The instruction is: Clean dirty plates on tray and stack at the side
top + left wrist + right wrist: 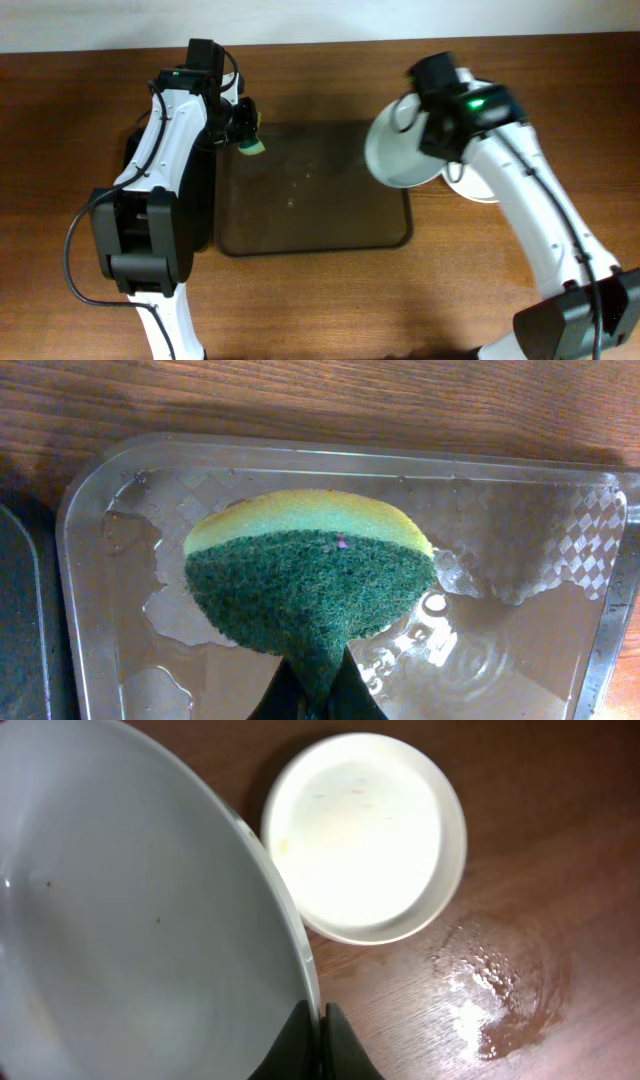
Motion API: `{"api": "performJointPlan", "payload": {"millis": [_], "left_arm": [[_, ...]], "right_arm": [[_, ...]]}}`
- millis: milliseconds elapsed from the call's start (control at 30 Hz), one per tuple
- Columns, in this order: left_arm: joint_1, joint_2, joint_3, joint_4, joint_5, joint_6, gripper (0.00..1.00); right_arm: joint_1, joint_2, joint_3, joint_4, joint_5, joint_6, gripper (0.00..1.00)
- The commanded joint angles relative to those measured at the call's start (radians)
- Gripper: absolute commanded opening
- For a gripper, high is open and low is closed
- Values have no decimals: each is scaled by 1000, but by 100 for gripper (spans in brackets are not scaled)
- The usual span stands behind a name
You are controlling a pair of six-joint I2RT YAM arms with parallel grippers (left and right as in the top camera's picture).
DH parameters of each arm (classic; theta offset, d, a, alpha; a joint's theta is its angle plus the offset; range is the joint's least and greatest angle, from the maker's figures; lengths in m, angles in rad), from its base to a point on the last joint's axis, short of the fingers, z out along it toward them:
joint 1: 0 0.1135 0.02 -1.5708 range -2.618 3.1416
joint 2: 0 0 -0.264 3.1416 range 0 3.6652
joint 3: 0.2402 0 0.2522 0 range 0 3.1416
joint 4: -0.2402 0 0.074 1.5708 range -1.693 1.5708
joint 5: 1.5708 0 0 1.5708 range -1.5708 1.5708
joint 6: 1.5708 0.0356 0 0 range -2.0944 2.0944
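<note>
My right gripper [440, 150] is shut on the rim of a white plate [400, 148] and holds it tilted above the tray's right edge; in the right wrist view the plate [130, 920] fills the left and the jaws [318, 1020] pinch its rim. A second white plate [365, 835] lies on the table below, partly hidden in the overhead view [478, 188]. My left gripper [240, 125] is shut on a green and yellow sponge [310, 575] over the dark brown tray's [330, 235] far left corner. The tray [520, 510] is wet and holds no plate.
A narrower black tray [200, 200] lies left of the brown tray, mostly under my left arm. A water puddle [495, 990] sits on the wooden table right of the resting plate.
</note>
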Motion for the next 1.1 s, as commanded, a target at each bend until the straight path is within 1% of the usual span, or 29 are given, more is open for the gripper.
{"api": "performJointPlan", "payload": {"millis": [0, 33, 67, 133, 233, 333, 400, 433, 467, 500, 533, 567, 667, 733, 767, 800, 833, 900, 967, 1000, 1067], "left_arm": [[-4, -2, 3, 2, -7, 8, 0], [-4, -2, 3, 2, -7, 8, 0], [-4, -2, 3, 2, -7, 8, 0], [-4, -2, 3, 2, -6, 8, 1], [-4, -2, 3, 2, -6, 8, 0], [-4, -2, 3, 2, -6, 8, 0], [-4, -2, 3, 0, -6, 8, 0], [-4, -2, 3, 0, -6, 8, 0], [-4, -2, 3, -1, -6, 8, 0], [-4, -2, 3, -1, -7, 8, 0], [-4, -2, 3, 2, -6, 8, 0], [-4, -2, 4, 1, -6, 8, 0], [24, -36, 8, -25, -5, -3, 0], [68, -98, 8, -73, -10, -4, 0], [101, -137, 8, -109, -47, -31, 1], [132, -166, 8, -142, -116, -50, 0], [154, -177, 8, -171, -170, -49, 0], [204, -173, -17, -271, -329, -48, 0], [210, -173, -55, -272, -358, -48, 0], [211, -172, -105, -255, -380, -48, 0], [211, -172, -214, -166, -385, -48, 0]], "right_arm": [[-208, -19, 4, 24, -156, -67, 4], [-288, -15, 4, 48, -184, -92, 4], [-343, -11, -2, 71, -204, -122, 4], [-430, -7, -46, 112, -206, -130, 4], [-481, -7, -137, 179, -206, -131, 4], [-496, -6, -312, 328, -206, -134, 4], [-496, 2, -399, 420, -202, -133, 6], [-496, 4, -429, 463, -203, -133, 13], [-496, 4, -443, 479, -203, -134, 30], [-496, 4, -443, 477, -203, -133, 65], [-496, 3, -440, 473, -211, -134, 75], [-496, 2, -427, 457, -234, -135, 78], [-492, -18, -312, 353, -353, -192, 79], [-488, -36, -220, 288, -548, -279, 79], [-476, -43, -174, 260, -640, -301, 80], [-462, -47, -147, 243, -682, -301, 80], [-446, -47, -143, 244, -697, -302, 80], [-381, -45, -144, 248, -686, -314, 79], [-349, -45, -144, 255, -660, -314, 79], [-329, -45, -144, 255, -643, -313, 79], [-300, -45, -144, 259, -643, -321, 79]]}}
